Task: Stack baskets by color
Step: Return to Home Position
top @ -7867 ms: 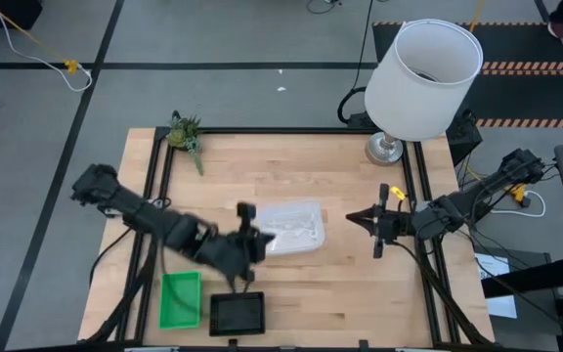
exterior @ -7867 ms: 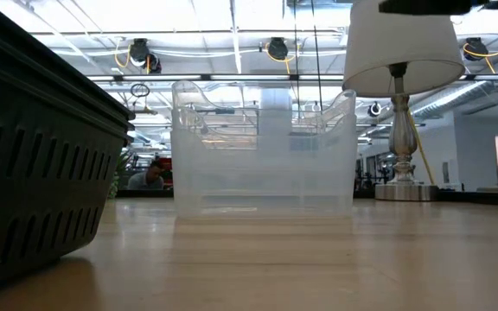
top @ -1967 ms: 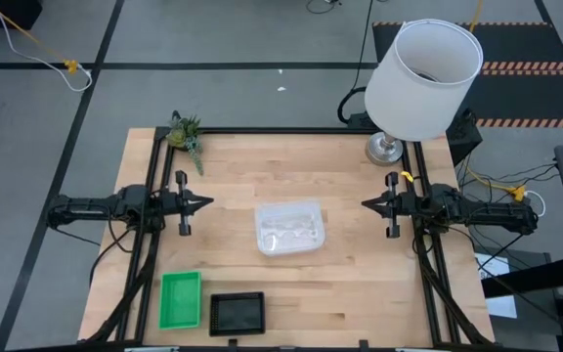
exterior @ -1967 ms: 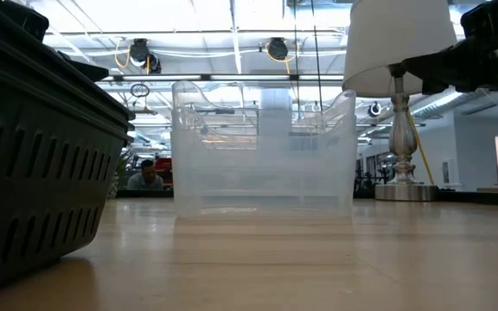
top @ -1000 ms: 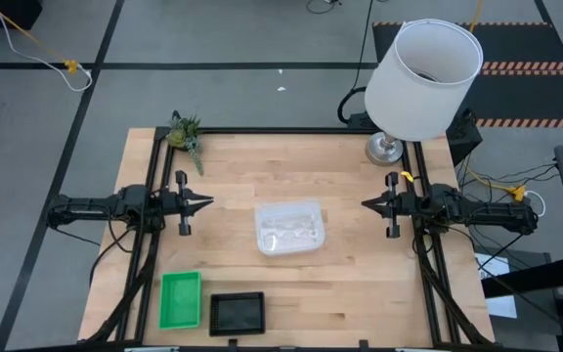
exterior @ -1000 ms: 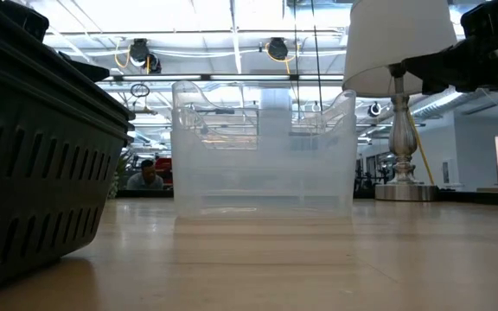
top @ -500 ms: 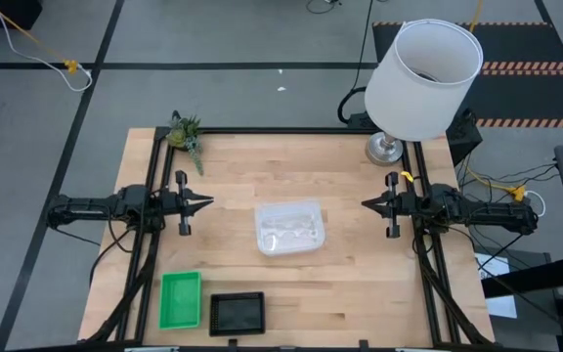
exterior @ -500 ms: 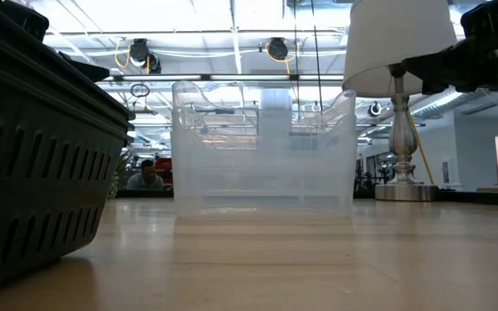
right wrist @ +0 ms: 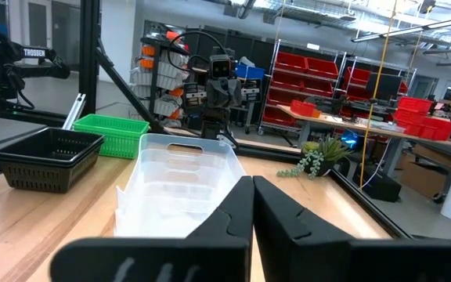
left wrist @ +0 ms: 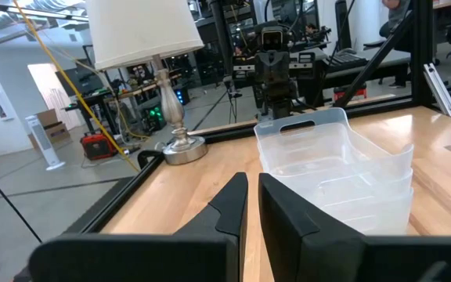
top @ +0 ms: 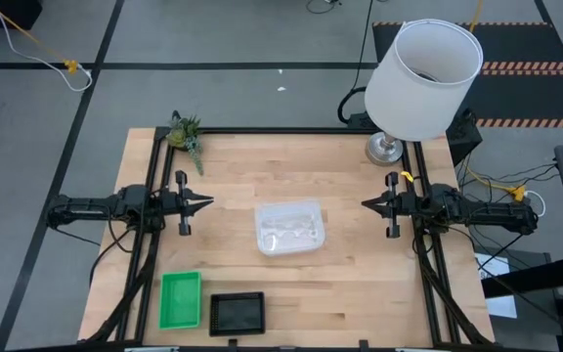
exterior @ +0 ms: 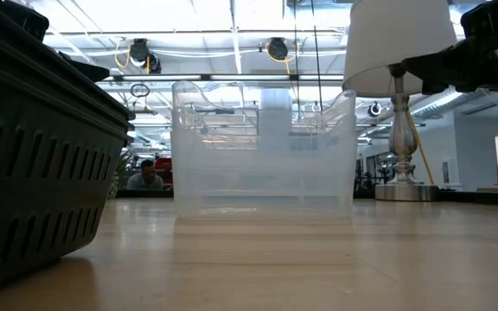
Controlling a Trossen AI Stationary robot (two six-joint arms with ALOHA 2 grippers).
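A nested stack of clear baskets (top: pixel 288 228) rests on its base at the table's middle; it also shows in the low view (exterior: pixel 264 151). A green basket stack (top: pixel 181 299) and a black mesh basket stack (top: pixel 237 312) stand side by side at the near edge, left of centre. My left gripper (top: pixel 206 203) hovers level at the table's left side, pointing at the clear stack, shut with only a thin slit between its fingers (left wrist: pixel 229 205). My right gripper (top: pixel 365 204) hovers at the right side, facing it, shut. Both are well apart from every basket and hold nothing.
A large white lamp (top: pixel 426 68) stands on its metal foot (top: pixel 384 149) at the far right corner. A small green plant (top: pixel 186 137) lies at the far left corner. Bare wood lies around the clear stack. A black frame rail (top: pixel 291 131) runs along the table's edges.
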